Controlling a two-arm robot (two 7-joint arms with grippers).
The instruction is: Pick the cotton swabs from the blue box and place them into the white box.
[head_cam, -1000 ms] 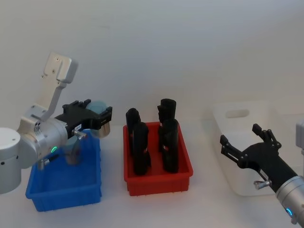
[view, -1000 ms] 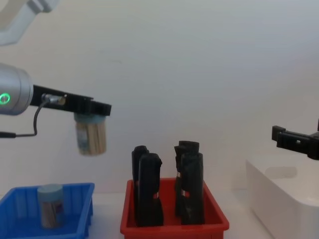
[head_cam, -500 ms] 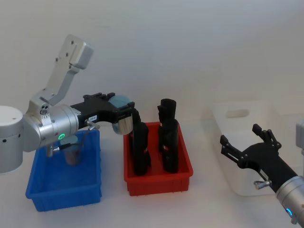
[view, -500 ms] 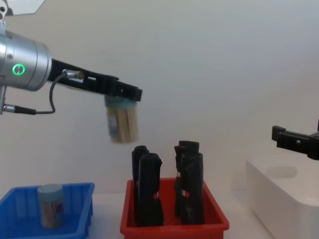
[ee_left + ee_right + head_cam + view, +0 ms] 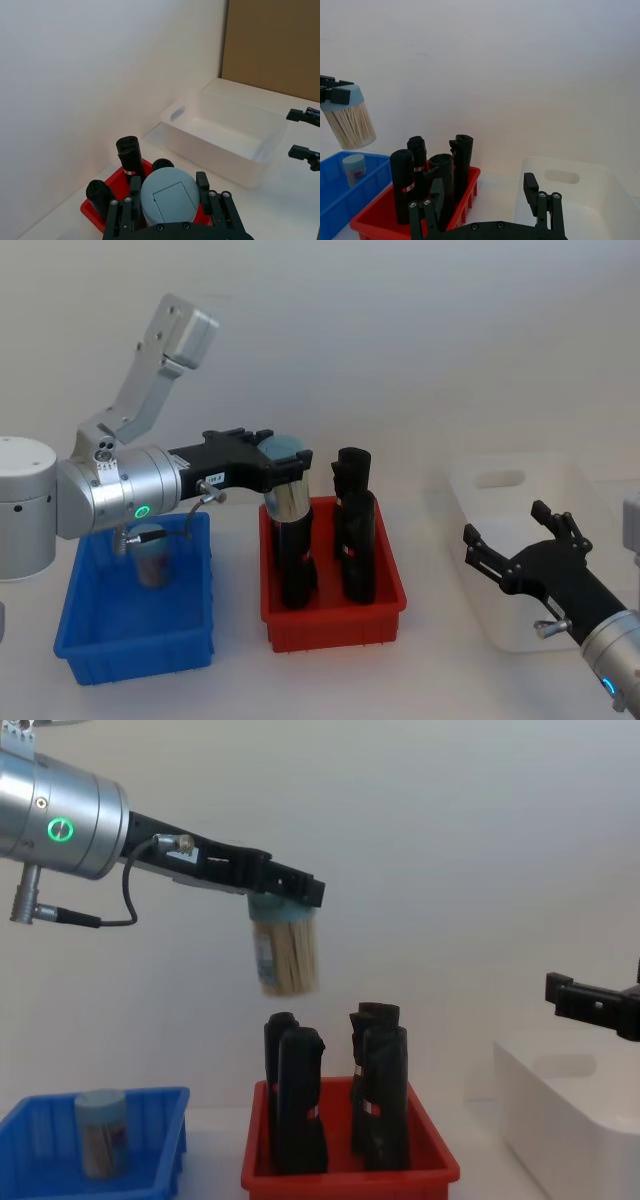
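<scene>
My left gripper (image 5: 283, 462) is shut on a jar of cotton swabs (image 5: 287, 492), gripping it by its pale blue lid (image 5: 169, 202). The jar hangs in the air, a little tilted, above the left side of the red bin (image 5: 285, 958). Another jar of cotton swabs (image 5: 153, 562) stands upright in the blue box (image 5: 135, 650) at the left. The white box (image 5: 510, 480) sits at the right with nothing showing inside it. In front of the white box my right gripper (image 5: 505, 525) hovers open and holds nothing.
A red bin (image 5: 335, 615) with several tall black objects (image 5: 352, 540) standing in it lies between the blue box and the white box. A pale wall rises close behind the table.
The left gripper has carried the jar up and to the right, from above the blue box to above the red bin. The right arm has stayed still.
</scene>
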